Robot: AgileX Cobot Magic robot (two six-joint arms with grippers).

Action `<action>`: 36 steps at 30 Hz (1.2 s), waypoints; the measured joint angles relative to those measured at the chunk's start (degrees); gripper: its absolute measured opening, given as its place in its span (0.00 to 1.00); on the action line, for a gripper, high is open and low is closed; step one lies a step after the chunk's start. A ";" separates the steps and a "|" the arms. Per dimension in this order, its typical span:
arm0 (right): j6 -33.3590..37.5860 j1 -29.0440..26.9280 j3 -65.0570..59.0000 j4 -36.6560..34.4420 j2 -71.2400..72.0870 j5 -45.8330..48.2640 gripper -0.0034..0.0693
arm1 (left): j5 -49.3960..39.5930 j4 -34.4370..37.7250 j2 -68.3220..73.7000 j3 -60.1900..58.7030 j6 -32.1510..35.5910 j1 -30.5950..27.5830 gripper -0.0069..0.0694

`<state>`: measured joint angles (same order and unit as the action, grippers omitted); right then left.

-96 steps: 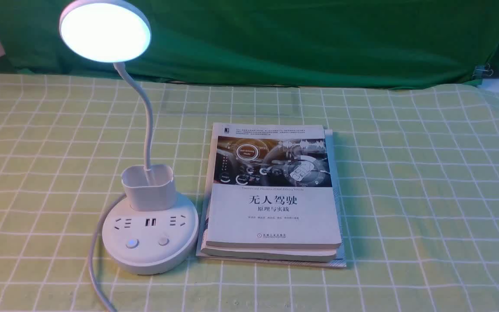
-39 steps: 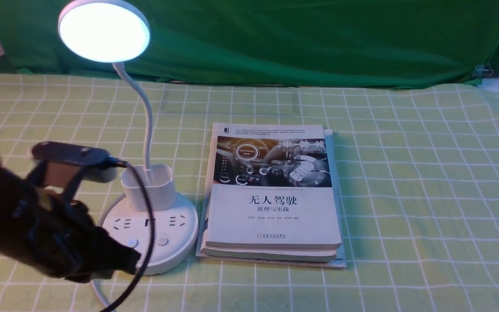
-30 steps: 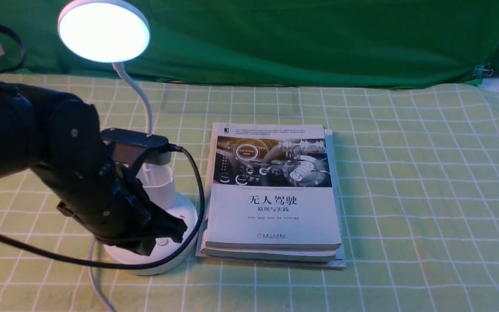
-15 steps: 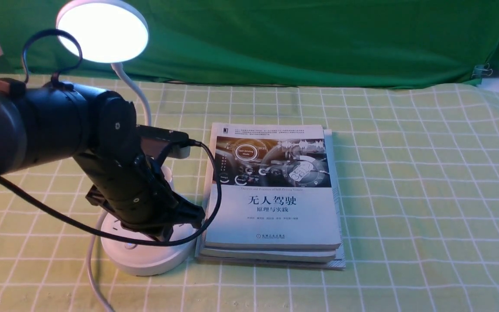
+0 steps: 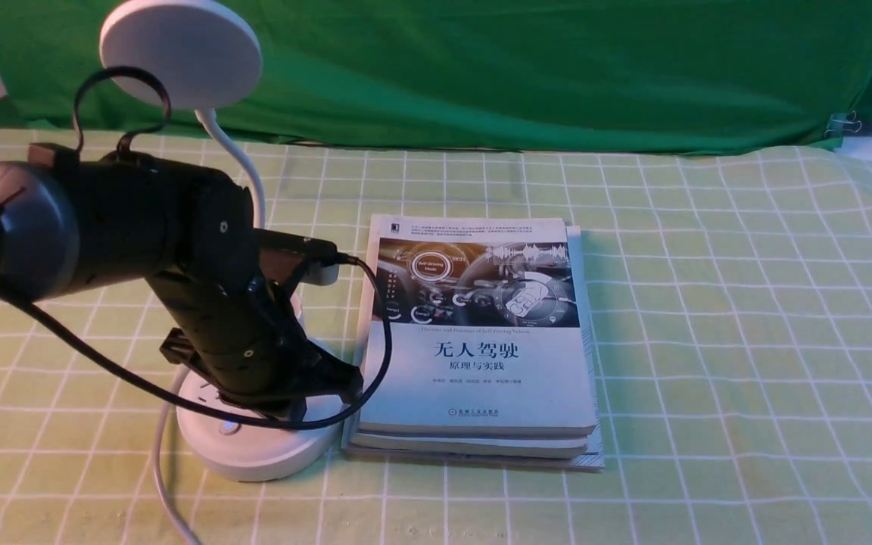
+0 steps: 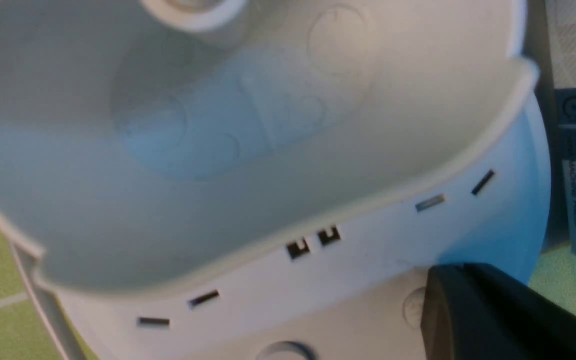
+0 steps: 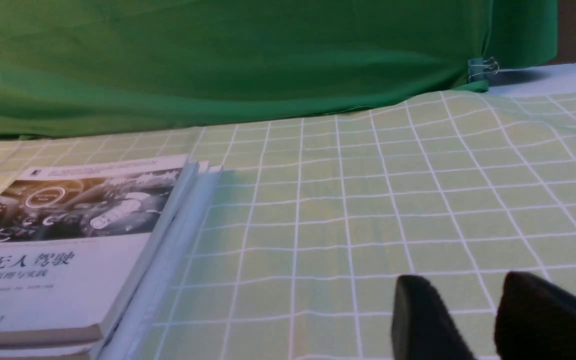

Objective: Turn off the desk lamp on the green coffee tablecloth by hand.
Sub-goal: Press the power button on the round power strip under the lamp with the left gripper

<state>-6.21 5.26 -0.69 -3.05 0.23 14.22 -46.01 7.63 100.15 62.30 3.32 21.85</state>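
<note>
Right, front view first: the desk lamp (image 5: 254,456) stands on the green coffee tablecloth (image 5: 708,303), over on the robot's left beside the books (image 5: 474,386), and its disc head (image 5: 179,57) is dark! The left gripper (image 5: 294,412) is down at the base, so the switching-off looks done, though one button (image 5: 229,427) shows a bluish glow. To the left wrist view: dark fingertips, seemingly pressed together with nothing pinched, sit right by the other button (image 6: 413,306); whether they touch it, I can't tell. Over to the right wrist view, the right gripper (image 7: 460,282) has its fingers spread, uninvolved. What's left, I judge, is simply lifting away without knocking the cup-shaped holder.
</note>
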 joint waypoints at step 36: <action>0.02 0.00 0.00 0.00 0.00 0.10 0.37 | -0.07 -0.66 -3.41 -0.47 -0.42 0.00 0.09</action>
<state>-6.18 5.26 -0.69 -3.05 0.23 14.33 -46.09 6.98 96.74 61.84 2.90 21.85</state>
